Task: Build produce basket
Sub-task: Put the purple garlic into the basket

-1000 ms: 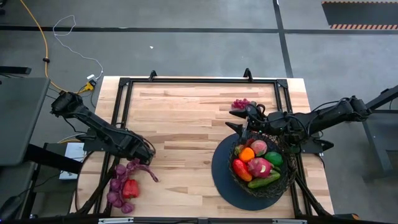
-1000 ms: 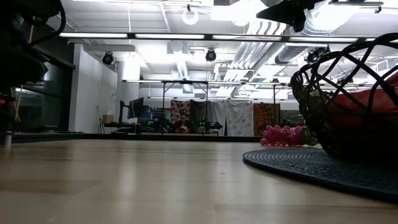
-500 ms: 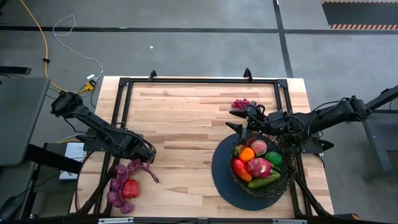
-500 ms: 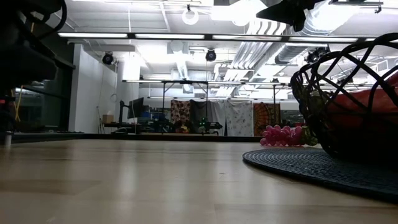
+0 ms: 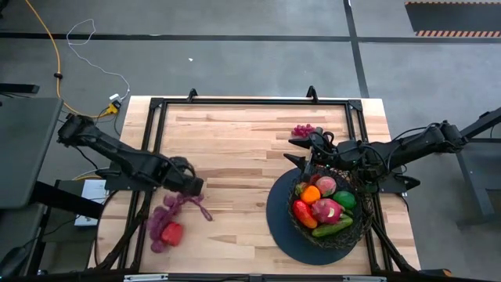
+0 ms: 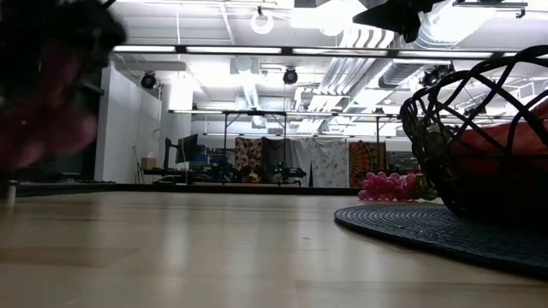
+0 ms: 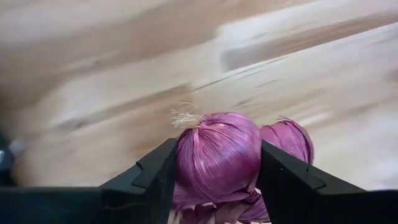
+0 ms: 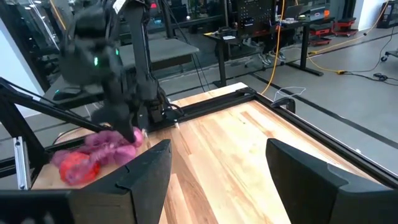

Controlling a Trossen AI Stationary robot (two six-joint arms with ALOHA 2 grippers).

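The left gripper (image 5: pixel 192 186) pinches a purple bunch (image 5: pixel 164 220), maybe lifted off the table (image 5: pixel 235 149). The right gripper (image 5: pixel 305 153), fingers apart, waits by the basket (image 5: pixel 356 227).

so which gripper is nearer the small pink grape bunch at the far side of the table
Right. The right gripper sits just beside the pink grape bunch, near the basket. The left gripper is far across the table, shut on a purple bulb string.

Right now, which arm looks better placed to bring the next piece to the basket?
The left. Its gripper is already shut on the purple bunch; the right gripper waits open beside the basket, holding nothing.
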